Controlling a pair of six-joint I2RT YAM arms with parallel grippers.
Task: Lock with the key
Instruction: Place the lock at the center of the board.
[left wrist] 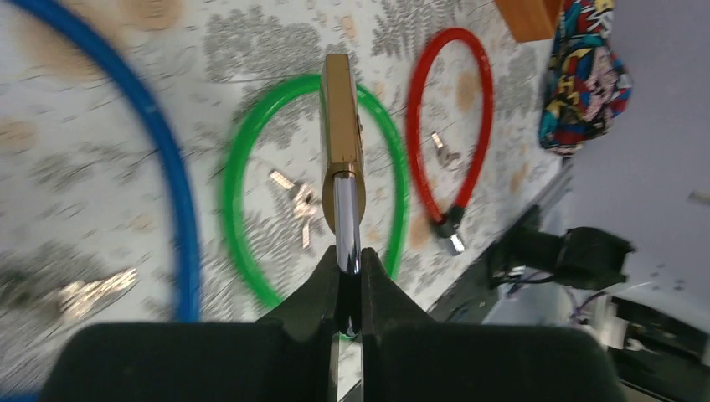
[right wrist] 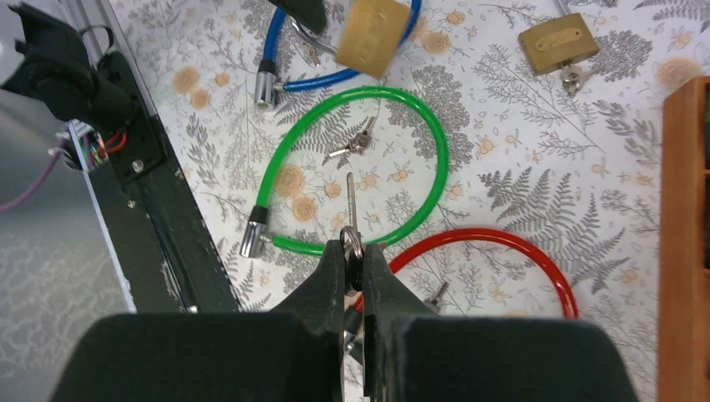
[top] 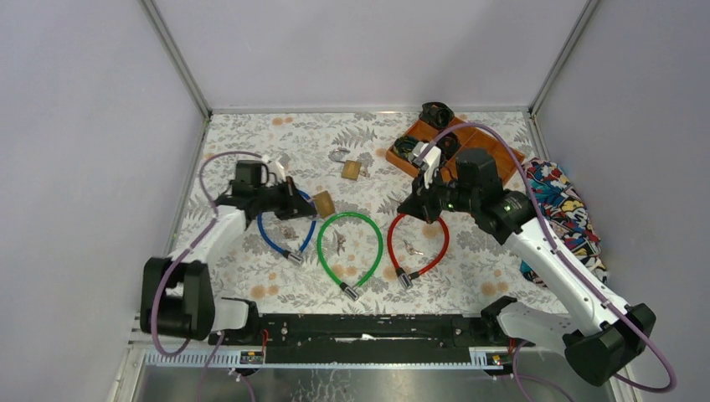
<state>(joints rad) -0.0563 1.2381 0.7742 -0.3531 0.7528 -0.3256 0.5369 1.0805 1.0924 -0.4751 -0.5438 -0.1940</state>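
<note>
**A:** Where did we find the padlock (left wrist: pixel 342 117)?

**B:** We saw its steel shackle (left wrist: pixel 346 222) clamped between the closed fingers of the left gripper (left wrist: pixel 349 270). The brass body was held out beyond them, between the blue cable loop (top: pixel 276 239) and the green cable loop (top: pixel 350 251).

**A:** And the key (right wrist: pixel 351 201)?

**B:** We noted the right gripper (right wrist: pixel 352 255) pinched tight on its ringed head, blade pointing outward, near the red cable loop (right wrist: pixel 502 243). Key and padlock stood well apart. A second padlock (right wrist: pixel 557 43) lay flat farther back, near the wooden tray (right wrist: pixel 682 209).
</note>
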